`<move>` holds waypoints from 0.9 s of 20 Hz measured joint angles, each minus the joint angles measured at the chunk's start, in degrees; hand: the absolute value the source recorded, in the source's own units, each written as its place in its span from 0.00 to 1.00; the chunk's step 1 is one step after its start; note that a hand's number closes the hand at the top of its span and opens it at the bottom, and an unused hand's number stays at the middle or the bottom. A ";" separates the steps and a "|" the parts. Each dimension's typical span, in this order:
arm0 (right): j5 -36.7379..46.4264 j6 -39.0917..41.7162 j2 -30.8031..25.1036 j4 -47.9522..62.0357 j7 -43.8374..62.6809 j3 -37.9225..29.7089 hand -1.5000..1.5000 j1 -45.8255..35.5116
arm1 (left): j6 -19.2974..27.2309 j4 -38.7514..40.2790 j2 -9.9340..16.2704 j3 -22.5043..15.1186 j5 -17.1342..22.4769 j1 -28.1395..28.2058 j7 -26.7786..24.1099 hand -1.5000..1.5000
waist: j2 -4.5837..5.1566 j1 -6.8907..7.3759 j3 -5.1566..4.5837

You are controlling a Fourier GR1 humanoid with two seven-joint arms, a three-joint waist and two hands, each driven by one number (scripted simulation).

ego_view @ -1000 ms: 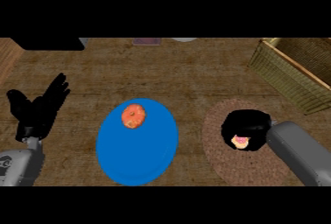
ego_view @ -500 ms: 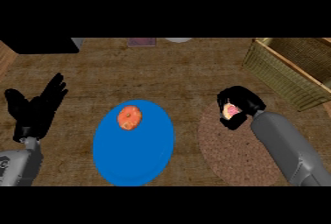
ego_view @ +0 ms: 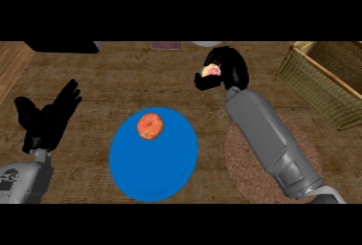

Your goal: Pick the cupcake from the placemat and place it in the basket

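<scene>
Right hand (ego_view: 225,72) curled round the cupcake (ego_view: 210,71), far of the placemat (ego_view: 249,168), left of the basket (ego_view: 326,79) (apparently lifted); left hand (ego_view: 48,119) open, resting far left; doughnut (ego_view: 151,126) on blue plate (ego_view: 152,177).

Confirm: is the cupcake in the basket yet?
No. The cupcake is held in the right hand above the counter, left of the basket.

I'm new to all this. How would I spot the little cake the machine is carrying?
Start at the wicker basket at the counter's right edge, then look left to the right hand raised over the bare wood. The cupcake peeks out of its curled fingers. It is pink and pale and held in the air, unlike the orange donut lying on the blue plate.
</scene>
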 measured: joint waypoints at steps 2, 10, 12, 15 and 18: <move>2.11 -5.93 1.05 -0.24 6.28 0.56 1.00 -4.78 | 0.32 0.09 -0.03 -0.07 -0.28 -0.69 0.41 0.50 | -0.02 0.20 -0.01; 15.48 -14.98 2.00 5.99 32.25 3.14 1.00 -24.28 | 0.34 0.43 -0.04 0.45 -0.41 -0.88 0.49 0.50 | 0.03 -0.76 0.00; 17.87 -13.81 0.94 8.21 36.54 2.97 1.00 -28.55 | -0.07 0.41 0.37 0.82 -0.24 -0.95 0.61 0.50 | 0.17 -0.82 0.02; 20.88 -12.88 -0.82 11.42 40.18 2.72 1.00 -33.16 | -0.17 0.70 0.11 0.91 -0.34 -1.18 0.52 0.50 | 0.45 -0.80 0.07; 22.53 -12.30 -3.18 13.80 41.81 1.87 1.00 -36.02 | 0.05 0.66 -0.34 0.91 -0.66 -1.04 0.23 0.50 | 0.65 -0.70 0.09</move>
